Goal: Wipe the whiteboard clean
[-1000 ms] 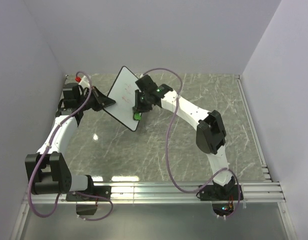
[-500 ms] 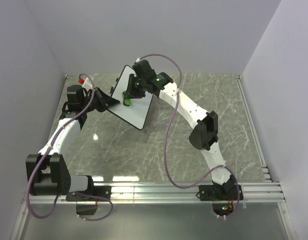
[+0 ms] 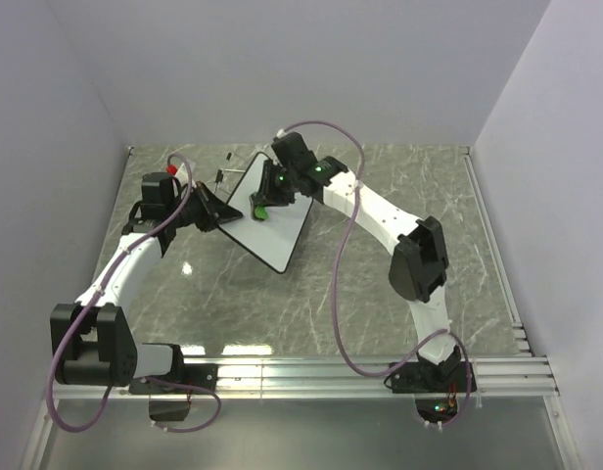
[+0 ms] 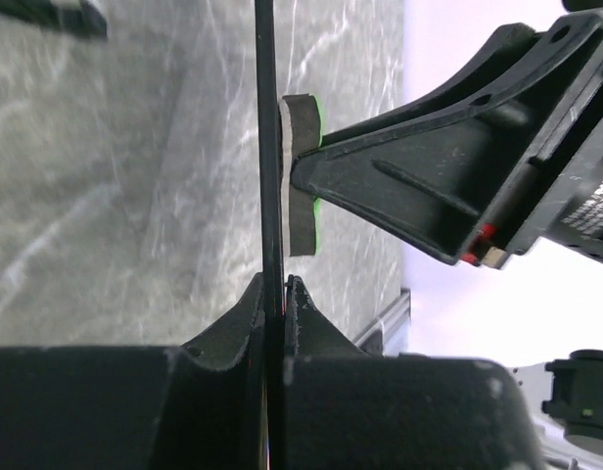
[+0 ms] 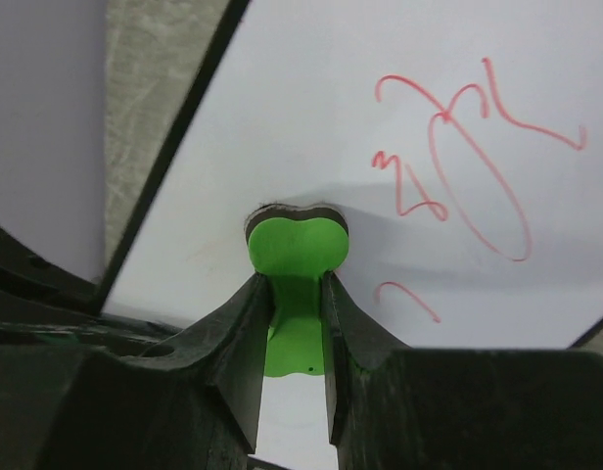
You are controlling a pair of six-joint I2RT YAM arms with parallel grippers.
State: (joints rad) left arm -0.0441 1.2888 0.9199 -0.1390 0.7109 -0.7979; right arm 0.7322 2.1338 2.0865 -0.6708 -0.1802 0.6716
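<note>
Green eraser (image 5: 297, 242) pinched in our right gripper (image 5: 292, 284), pressed to whiteboard (image 3: 278, 223) | our left gripper (image 4: 274, 287) clamps its rim

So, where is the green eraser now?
Top view, left of centre: the green eraser is pinched by the right gripper and pressed on the whiteboard, whose edge the left gripper clamps.

Pale lilac walls (image 3: 282, 69) enclose a grey marbled tabletop (image 3: 282, 313).

Grey marble-patterned table (image 3: 233, 294)
</note>
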